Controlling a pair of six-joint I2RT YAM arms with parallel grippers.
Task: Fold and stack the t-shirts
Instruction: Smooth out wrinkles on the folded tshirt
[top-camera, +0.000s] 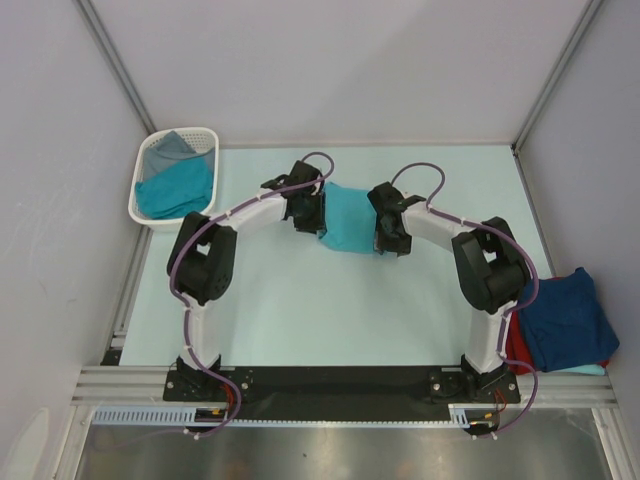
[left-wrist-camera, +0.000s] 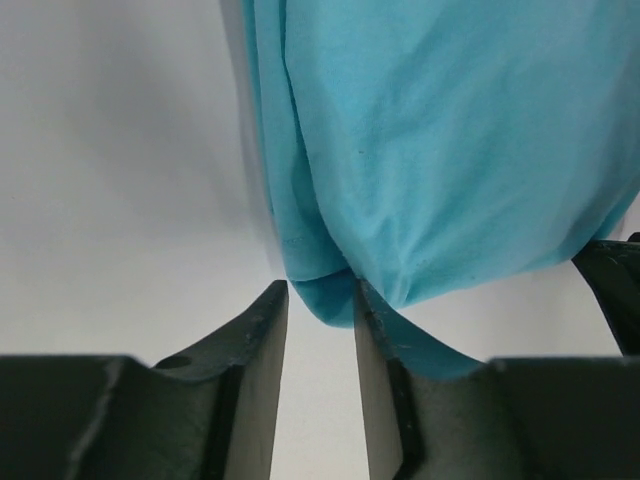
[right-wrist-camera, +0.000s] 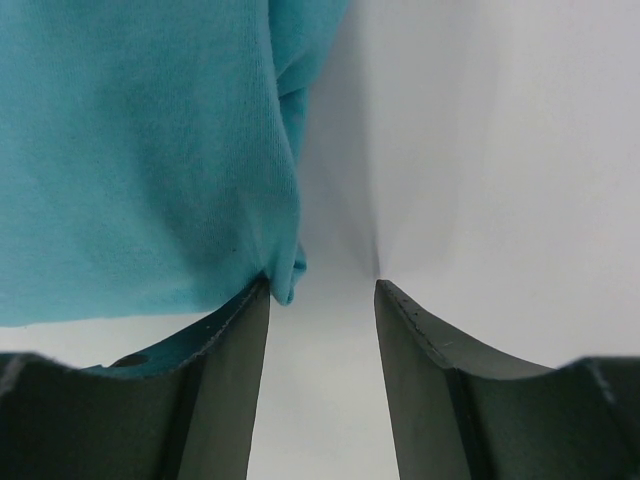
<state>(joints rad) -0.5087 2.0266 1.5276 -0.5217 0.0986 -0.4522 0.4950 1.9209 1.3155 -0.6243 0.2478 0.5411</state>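
A folded teal t-shirt (top-camera: 348, 220) lies on the table between my two grippers. My left gripper (top-camera: 318, 222) sits at its left edge. In the left wrist view this gripper (left-wrist-camera: 321, 290) is open, and a loose fold of the teal shirt (left-wrist-camera: 440, 150) hangs at the fingertips and rests against the right finger (left-wrist-camera: 385, 360). My right gripper (top-camera: 382, 235) is at the shirt's right edge. Its jaws (right-wrist-camera: 322, 285) are open too, with the teal cloth (right-wrist-camera: 140, 160) just touching the left fingertip and nothing between them.
A white slotted basket (top-camera: 150, 215) at the back left holds another teal shirt (top-camera: 178, 188) and a grey one (top-camera: 168, 150). At the right edge a folded navy shirt (top-camera: 565, 318) lies on a red one (top-camera: 518, 350). Walls enclose the table on three sides.
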